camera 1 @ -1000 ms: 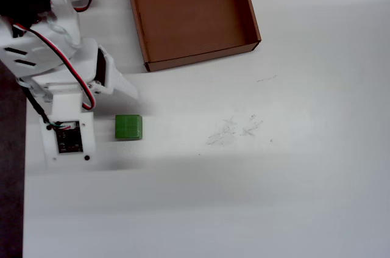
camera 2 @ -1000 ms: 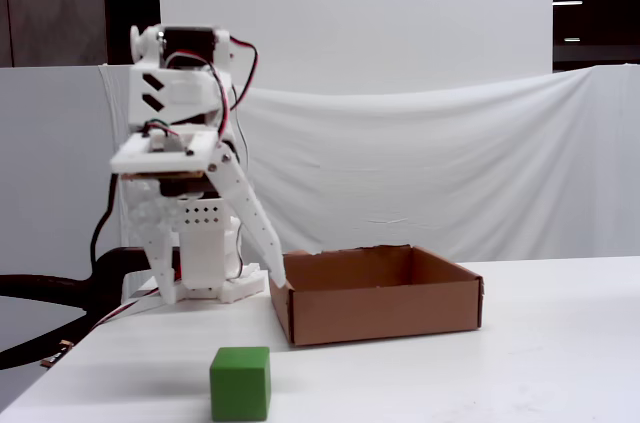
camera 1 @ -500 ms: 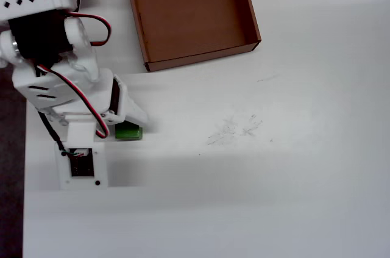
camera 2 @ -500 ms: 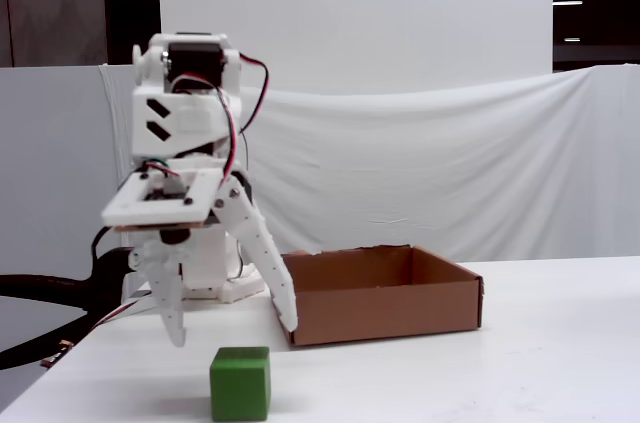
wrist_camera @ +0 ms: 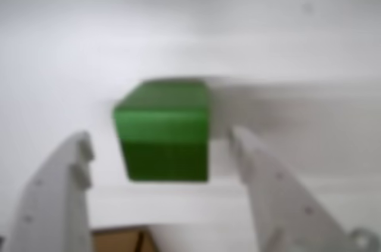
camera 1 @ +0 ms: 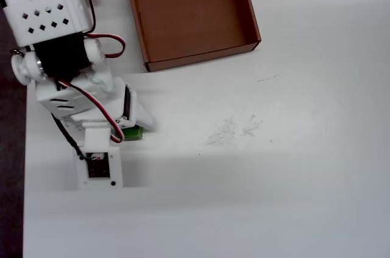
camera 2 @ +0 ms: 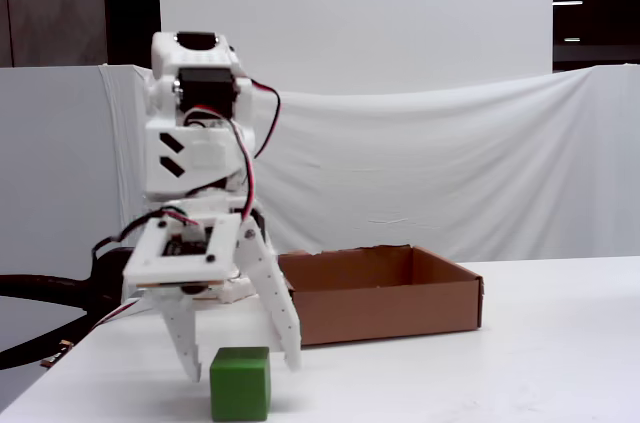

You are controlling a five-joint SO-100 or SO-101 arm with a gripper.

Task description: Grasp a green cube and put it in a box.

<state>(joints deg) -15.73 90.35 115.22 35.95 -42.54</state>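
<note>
The gripper (wrist_camera: 161,162) hangs with fingers spread, straddling the green cube (wrist_camera: 164,130), which sits near the table's (camera 1: 274,179) left edge in the overhead view, well apart from the box (camera 1: 244,8). Closing off-centre could nudge the cube aside.

Bright green cube (camera 2: 240,383), plain brown cardboard box (camera 1: 191,14), white arm (camera 2: 200,203) with red and black wires, white table (camera 1: 274,166), white cloth backdrop (camera 2: 420,163).
</note>
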